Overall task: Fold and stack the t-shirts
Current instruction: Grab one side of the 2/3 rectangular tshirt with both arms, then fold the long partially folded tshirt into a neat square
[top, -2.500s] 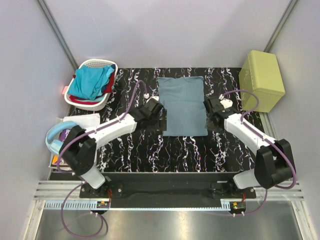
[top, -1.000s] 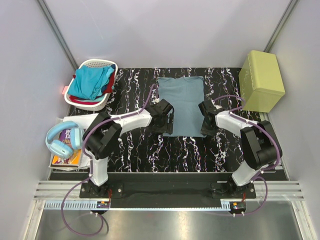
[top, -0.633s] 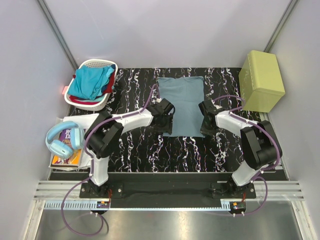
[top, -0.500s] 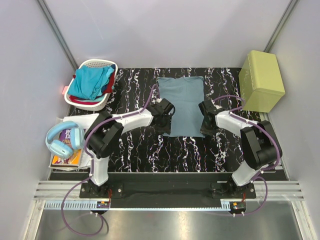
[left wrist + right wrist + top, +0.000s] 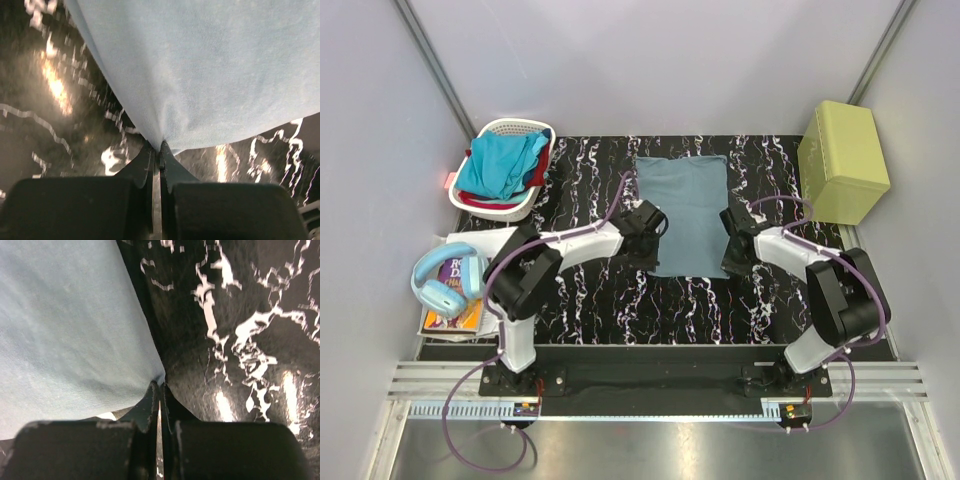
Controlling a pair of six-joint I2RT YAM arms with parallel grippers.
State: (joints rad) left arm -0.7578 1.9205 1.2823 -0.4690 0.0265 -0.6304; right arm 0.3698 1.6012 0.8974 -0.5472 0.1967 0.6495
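Note:
A grey-blue t-shirt (image 5: pixel 688 208) lies folded into a long strip on the black marbled table (image 5: pixel 620 310). My left gripper (image 5: pixel 651 252) is shut on its near left corner, and the cloth (image 5: pixel 210 70) bunches up into the closed tips (image 5: pixel 160 146). At the near right corner my right gripper (image 5: pixel 730 255) is shut on the same shirt (image 5: pixel 70 335), its tips (image 5: pixel 160 386) pinching the corner. A turquoise t-shirt (image 5: pixel 500 165) and a red t-shirt (image 5: pixel 542 170) lie heaped in the white basket.
The white laundry basket (image 5: pixel 520 128) stands at the back left. A yellow-green box (image 5: pixel 843 160) stands at the back right. Blue headphones (image 5: pixel 442 282) rest on books (image 5: pixel 455 312) at the table's left edge.
Both grippers have closed on the near corners of the grey-blue shirt; they stood open at its sides before. The near hem now looks slightly drawn in.

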